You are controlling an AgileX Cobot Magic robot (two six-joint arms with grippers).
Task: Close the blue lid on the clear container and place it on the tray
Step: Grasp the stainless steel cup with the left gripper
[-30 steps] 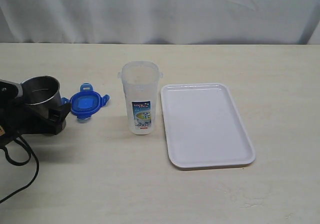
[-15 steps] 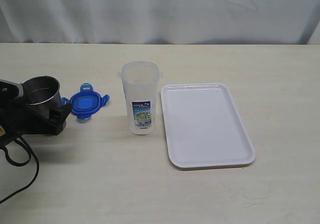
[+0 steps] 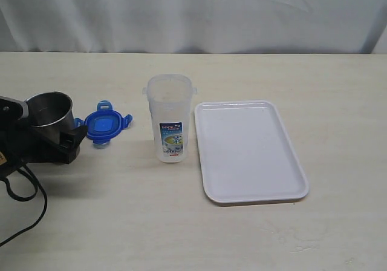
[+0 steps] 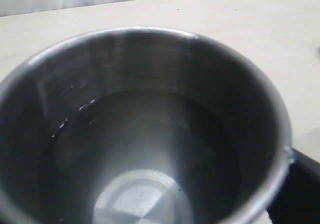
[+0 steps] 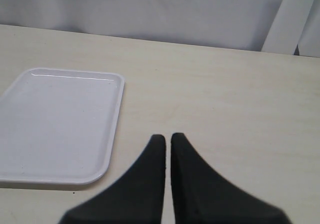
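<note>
The blue lid lies flat on the table, to the left of the clear container, which stands upright and uncovered. Just right of the container lies the white tray, also seen in the right wrist view, with nothing on it. My left gripper is at the far left, its jaws spread wide on either side of a steel cup. The cup fills the left wrist view, with one black finger beside its rim. My right gripper is shut on nothing, over bare table beside the tray.
A white curtain hangs behind the table's far edge. Black cables loop on the table under the left arm. The steel cup stands close to the lid's left side.
</note>
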